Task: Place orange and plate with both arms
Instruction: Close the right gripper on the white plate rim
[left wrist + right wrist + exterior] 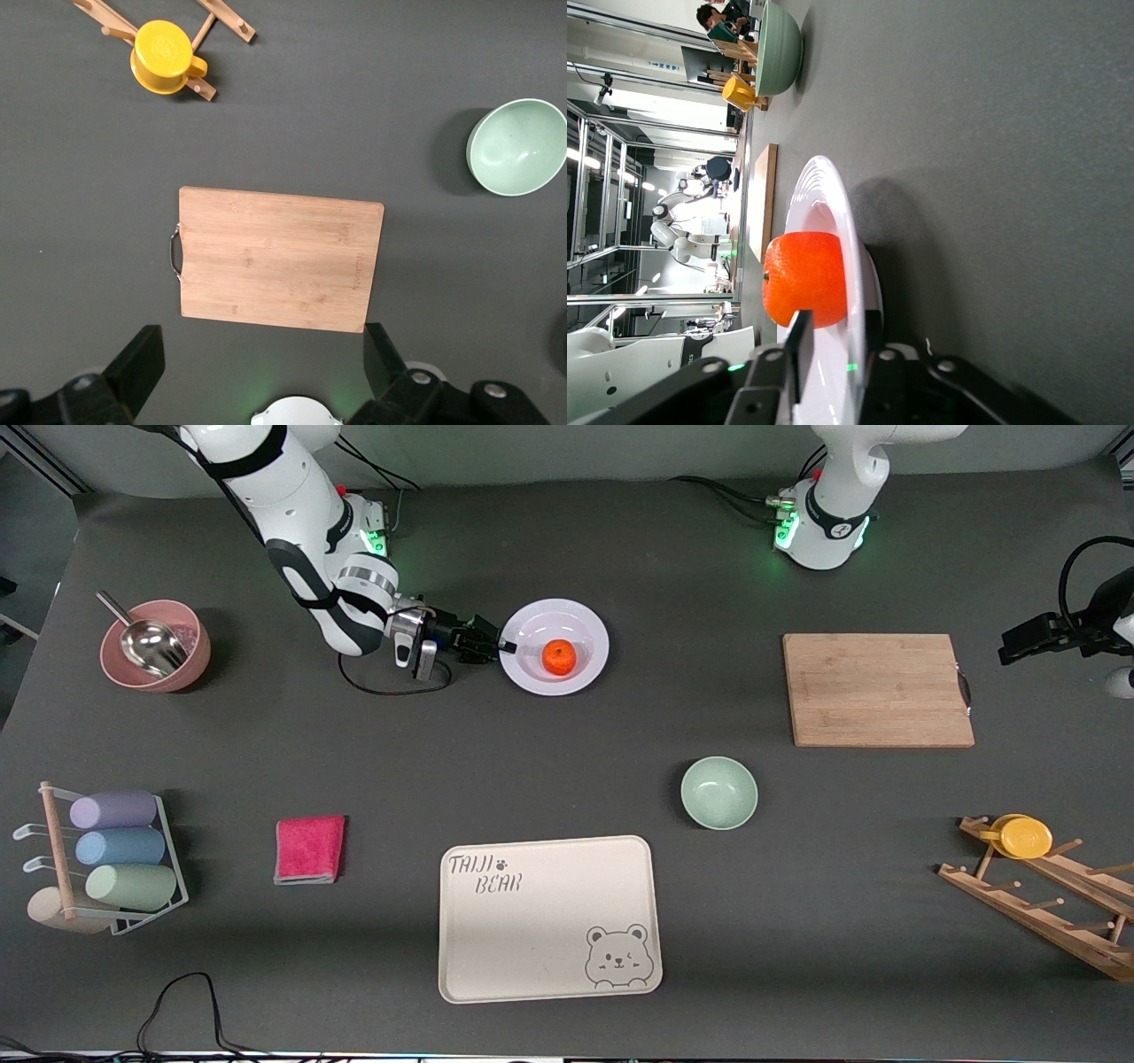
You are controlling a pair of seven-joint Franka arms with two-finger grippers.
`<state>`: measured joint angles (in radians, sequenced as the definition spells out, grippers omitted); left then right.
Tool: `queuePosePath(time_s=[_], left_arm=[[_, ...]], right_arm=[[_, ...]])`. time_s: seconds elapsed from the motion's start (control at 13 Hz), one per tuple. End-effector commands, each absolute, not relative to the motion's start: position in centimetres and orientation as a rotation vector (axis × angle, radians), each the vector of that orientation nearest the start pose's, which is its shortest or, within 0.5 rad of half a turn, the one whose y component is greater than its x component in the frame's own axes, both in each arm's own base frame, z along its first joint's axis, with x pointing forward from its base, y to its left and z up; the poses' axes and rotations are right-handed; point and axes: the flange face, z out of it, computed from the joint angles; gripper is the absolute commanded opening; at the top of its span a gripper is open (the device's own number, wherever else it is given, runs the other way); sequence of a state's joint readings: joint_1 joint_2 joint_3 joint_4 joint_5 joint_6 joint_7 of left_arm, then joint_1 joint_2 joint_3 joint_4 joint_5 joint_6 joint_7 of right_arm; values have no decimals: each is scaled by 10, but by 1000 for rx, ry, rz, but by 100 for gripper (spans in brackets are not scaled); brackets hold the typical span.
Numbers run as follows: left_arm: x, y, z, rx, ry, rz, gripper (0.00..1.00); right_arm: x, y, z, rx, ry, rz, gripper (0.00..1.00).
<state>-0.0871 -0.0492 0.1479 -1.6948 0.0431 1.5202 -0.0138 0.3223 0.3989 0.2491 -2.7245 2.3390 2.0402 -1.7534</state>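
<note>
The orange point(559, 657) lies in the well of the white plate point(585, 631), which rests flat on the table near the right arm's base. My right gripper point(503, 645) reaches in level with the table and is closing on the plate's rim on the side toward the right arm's end. In the right wrist view one finger lies over the plate point(850, 221) and one under it, with the orange point(806, 279) just past the fingertips of the right gripper point(833, 341). My left gripper point(1010, 646) waits open and empty, high over the left arm's end of the table, with its fingers spread wide in the left wrist view point(259, 354).
A wooden cutting board point(877, 689) lies near the left arm. A pale green bowl point(719, 792) and a cream bear-print tray point(549, 918) lie nearer the camera. A pink bowl with a scoop point(155, 646), a pink cloth point(309, 849), a cup rack point(115, 859) and a peg rack with a yellow cup point(1026, 837) stand at the ends.
</note>
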Motion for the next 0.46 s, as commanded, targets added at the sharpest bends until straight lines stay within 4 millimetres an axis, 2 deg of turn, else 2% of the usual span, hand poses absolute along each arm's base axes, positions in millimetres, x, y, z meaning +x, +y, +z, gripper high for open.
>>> queuePosePath(time_s=[0.0, 0.38], left_arm=[[525, 38, 593, -3120, -76, 154, 100], [526, 39, 592, -3121, -73, 144, 100]], right_arm=[[248, 236, 88, -1960, 38, -244, 0], [256, 237, 94, -1929, 47, -266, 0]])
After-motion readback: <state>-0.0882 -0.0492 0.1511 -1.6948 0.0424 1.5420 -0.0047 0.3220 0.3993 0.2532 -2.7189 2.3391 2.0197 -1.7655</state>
